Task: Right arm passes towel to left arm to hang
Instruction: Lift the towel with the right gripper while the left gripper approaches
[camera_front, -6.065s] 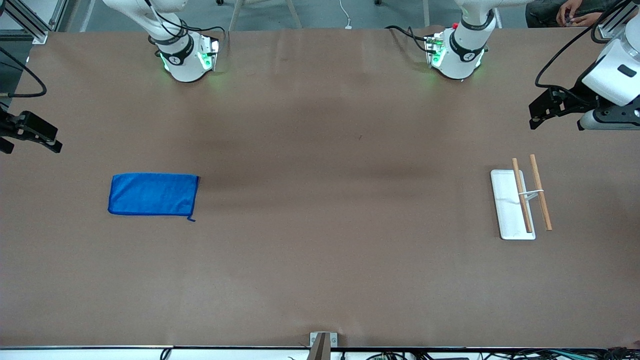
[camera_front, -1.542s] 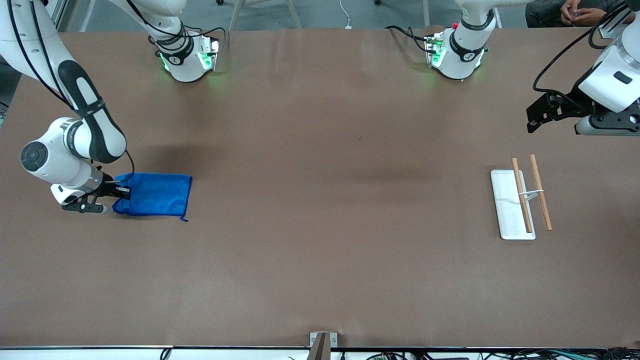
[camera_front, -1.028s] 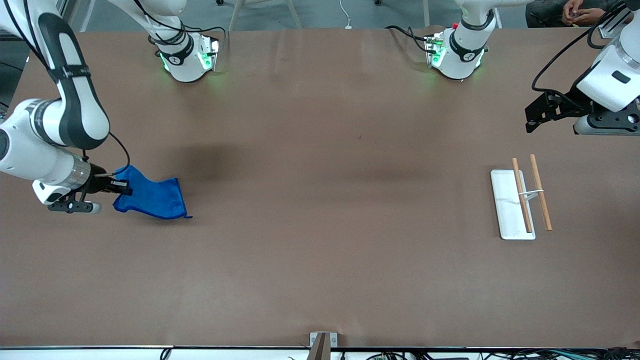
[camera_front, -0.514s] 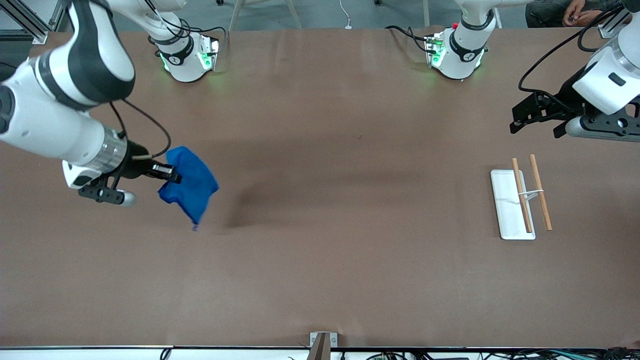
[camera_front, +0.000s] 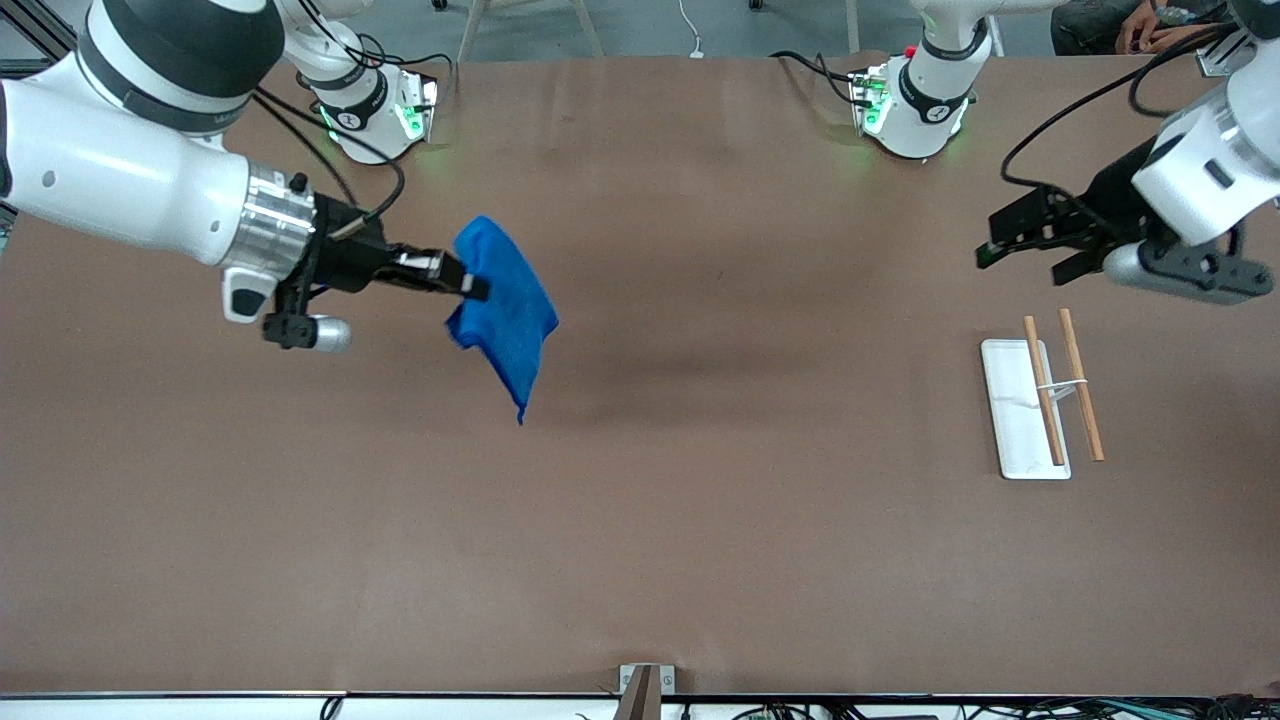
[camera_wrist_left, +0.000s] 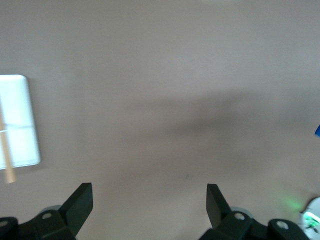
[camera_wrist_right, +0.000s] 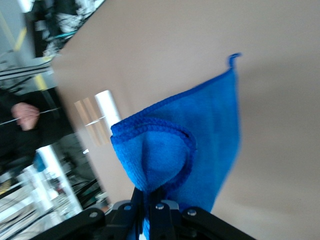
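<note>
The bright blue towel hangs in the air over the table toward the right arm's end, pinched at one edge. My right gripper is shut on the towel; in the right wrist view the cloth bunches out of the closed fingers and drapes down, a loose thread at its corner. My left gripper hovers open over the table at the left arm's end, above the rack. Its wrist view shows the two fingers spread wide with only bare table between them.
A white tray-based rack with two wooden bars stands toward the left arm's end of the table; it also shows in the left wrist view as a white tray. A person's hands are at the table's edge near the left arm's base.
My right gripper has lifted the towel off the table and carried it toward the middle. The left gripper has drifted slightly toward the middle, staying open.
</note>
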